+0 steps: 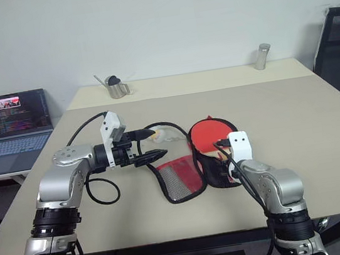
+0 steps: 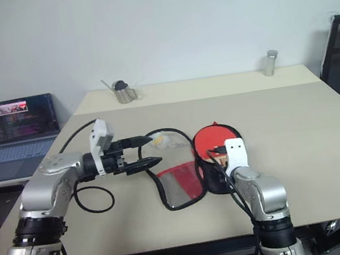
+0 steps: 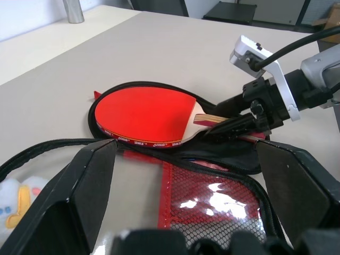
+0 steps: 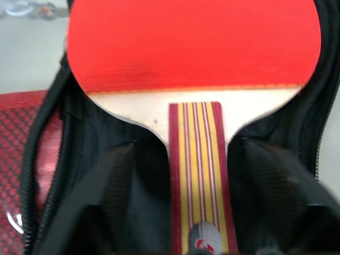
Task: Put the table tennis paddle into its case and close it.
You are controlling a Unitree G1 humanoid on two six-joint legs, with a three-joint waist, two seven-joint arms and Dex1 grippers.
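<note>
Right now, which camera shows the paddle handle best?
Right wrist view: the striped paddle handle runs up the frame between the open right claw's fingers. Left wrist view shows its near end behind that claw; in the head views the right arm hides it.

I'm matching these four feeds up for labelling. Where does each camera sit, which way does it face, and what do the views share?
Left eye and right eye views: on the head, looking forward and down over the table; both arms show.
Left wrist view: along the open left gripper at the table tennis paddle lying in the open case, with the right gripper at the handle.
Right wrist view: along the right gripper's open fingers, straddling the handle.
All share paddle and case.
</note>
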